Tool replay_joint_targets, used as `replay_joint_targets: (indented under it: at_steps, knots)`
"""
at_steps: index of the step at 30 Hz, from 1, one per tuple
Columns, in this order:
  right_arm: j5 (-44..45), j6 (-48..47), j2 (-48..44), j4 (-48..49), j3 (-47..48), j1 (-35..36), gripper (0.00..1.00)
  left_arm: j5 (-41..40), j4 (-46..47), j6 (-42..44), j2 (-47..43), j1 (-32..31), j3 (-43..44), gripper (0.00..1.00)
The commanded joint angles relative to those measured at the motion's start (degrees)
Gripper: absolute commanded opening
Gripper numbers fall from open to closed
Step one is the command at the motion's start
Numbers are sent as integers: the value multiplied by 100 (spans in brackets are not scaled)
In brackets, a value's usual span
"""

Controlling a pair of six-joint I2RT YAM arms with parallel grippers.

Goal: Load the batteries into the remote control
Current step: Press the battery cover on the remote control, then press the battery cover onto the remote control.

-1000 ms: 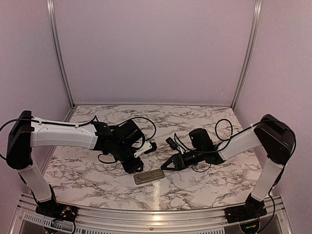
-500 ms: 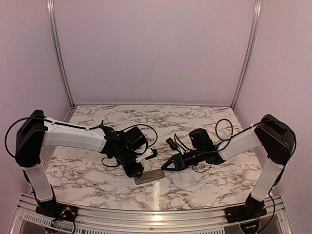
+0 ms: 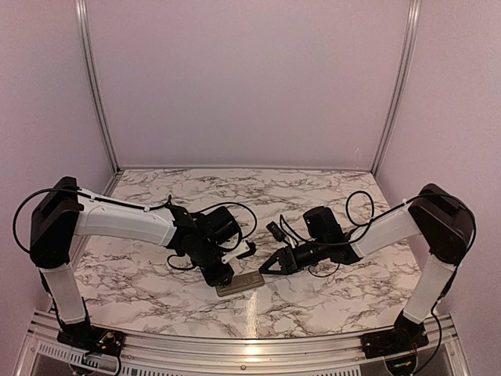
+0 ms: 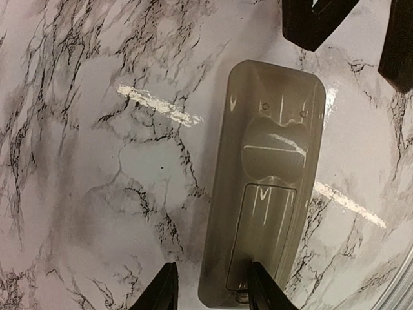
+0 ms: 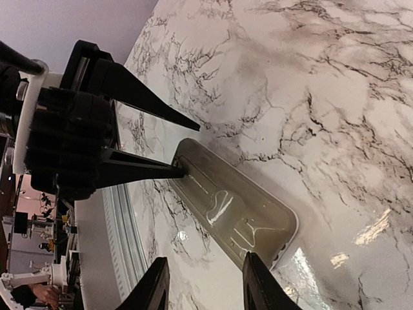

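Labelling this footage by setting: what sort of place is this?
Probably a robot test booth: plain lilac walls in aluminium framing, a marble-pattern tabletop, the left arm and right arm bolted at its near edge.

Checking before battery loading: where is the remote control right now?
In the top view the remote control lies back up near the table front centre, with the left gripper at its left end and the right gripper just off its right.

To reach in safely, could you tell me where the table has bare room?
Bare: the back strip of the table between the rear wall and both arms, and the front right patch between the remote control and the right arm's base. Crowded: centre front, where the left gripper and right gripper meet at the remote.
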Motion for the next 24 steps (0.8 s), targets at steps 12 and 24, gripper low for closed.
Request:
replay_joint_targets:
  at_steps: [12,24]
  knots:
    - [80,79,-441,39,195,261,25,-309,474,-895,-881,237,-330,50]
    - [521,-48,63,-229,836,849,12,-410,1329,-3541,-1919,256,-1522,53]
